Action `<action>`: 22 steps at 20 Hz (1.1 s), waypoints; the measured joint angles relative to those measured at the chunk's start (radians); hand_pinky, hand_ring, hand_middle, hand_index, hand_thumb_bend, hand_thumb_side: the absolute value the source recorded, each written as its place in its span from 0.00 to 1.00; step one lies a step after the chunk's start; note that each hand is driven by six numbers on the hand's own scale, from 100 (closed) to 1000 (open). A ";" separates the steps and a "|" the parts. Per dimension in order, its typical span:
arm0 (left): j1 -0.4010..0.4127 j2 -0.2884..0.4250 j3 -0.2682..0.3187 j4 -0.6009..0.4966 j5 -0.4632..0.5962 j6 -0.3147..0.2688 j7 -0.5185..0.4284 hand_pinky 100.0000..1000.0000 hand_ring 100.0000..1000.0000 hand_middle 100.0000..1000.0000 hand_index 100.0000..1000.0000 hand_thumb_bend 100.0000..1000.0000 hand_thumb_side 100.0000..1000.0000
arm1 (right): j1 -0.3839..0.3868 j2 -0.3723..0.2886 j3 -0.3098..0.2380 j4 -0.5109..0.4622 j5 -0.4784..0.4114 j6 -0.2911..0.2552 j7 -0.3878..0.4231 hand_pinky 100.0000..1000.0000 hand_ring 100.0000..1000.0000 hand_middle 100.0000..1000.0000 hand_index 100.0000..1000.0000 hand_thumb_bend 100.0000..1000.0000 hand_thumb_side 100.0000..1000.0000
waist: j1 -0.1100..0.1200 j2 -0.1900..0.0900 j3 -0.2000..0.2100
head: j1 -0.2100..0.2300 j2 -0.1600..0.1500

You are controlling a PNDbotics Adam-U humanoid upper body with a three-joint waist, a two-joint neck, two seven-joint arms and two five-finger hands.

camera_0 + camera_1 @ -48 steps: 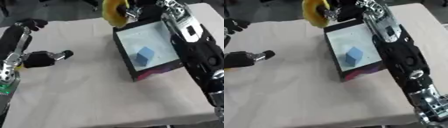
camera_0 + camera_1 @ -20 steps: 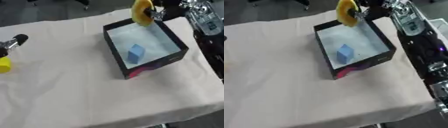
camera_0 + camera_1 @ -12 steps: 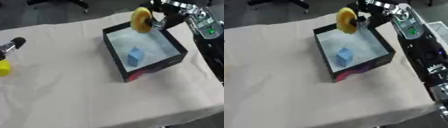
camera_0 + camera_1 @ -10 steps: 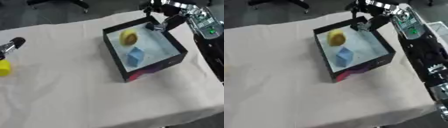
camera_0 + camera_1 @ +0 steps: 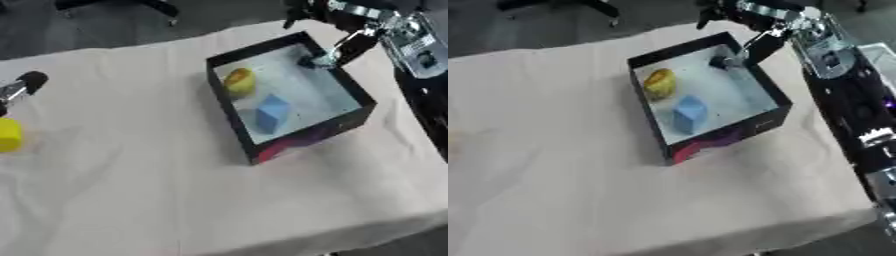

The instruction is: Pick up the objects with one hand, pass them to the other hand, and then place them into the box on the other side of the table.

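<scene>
Fingers [image 5: 325,59] of our right hand [image 5: 350,30] hang released over the box [image 5: 297,142] near the table's far right corner, yellow ring [image 5: 239,81] inside; lifting carelessly, we might snag its wall.

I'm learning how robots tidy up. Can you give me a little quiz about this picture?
1. True or false: the round yellow object lies inside the black box.
2. What sits nearest the round yellow object in the box? A) a blue block B) a red ball C) a green cup
3. Fill in: the yellow object out on the cloth lies at the table's ____ edge.

The right hand hangs open over the box's far corner.

Key: 1 true; 2 A; 3 left.
</scene>
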 measured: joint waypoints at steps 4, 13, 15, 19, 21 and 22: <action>0.000 0.000 0.001 0.000 0.000 0.002 0.004 0.79 0.73 0.68 0.80 0.72 0.46 | 0.000 0.000 -0.001 -0.009 -0.041 0.029 -0.015 1.00 1.00 0.75 1.00 0.05 0.00 | 0.000 0.000 0.000 | 0.007 0.000; -0.038 0.038 0.020 0.035 -0.002 -0.002 -0.056 0.82 0.80 0.75 0.84 0.73 0.38 | 0.002 -0.001 -0.012 -0.138 -0.315 0.179 -0.025 1.00 1.00 0.82 1.00 0.12 0.00 | 0.000 0.000 0.000 | 0.095 -0.001; -0.068 0.063 0.022 0.072 -0.004 -0.019 -0.131 0.83 0.81 0.76 0.84 0.74 0.35 | 0.007 -0.004 -0.013 -0.158 -0.345 0.194 -0.021 1.00 1.00 0.81 1.00 0.13 0.00 | 0.000 0.000 0.000 | 0.111 -0.001; -0.140 0.122 0.025 0.160 0.000 -0.090 -0.306 0.83 0.81 0.75 0.83 0.76 0.24 | 0.009 -0.007 -0.017 -0.188 -0.384 0.230 -0.040 1.00 1.00 0.79 1.00 0.14 0.00 | 0.000 0.000 0.000 | 0.133 -0.001; -0.178 0.145 0.025 0.214 0.026 -0.135 -0.374 0.83 0.82 0.75 0.83 0.77 0.20 | 0.009 -0.007 -0.018 -0.201 -0.399 0.246 -0.053 1.00 1.00 0.79 1.00 0.14 0.00 | 0.000 0.000 0.000 | 0.142 -0.002; -0.194 0.156 0.025 0.244 0.043 -0.159 -0.400 0.83 0.82 0.75 0.83 0.77 0.19 | 0.009 -0.007 -0.018 -0.206 -0.404 0.252 -0.058 1.00 1.00 0.79 1.00 0.14 0.00 | 0.000 0.000 -0.001 | 0.146 -0.002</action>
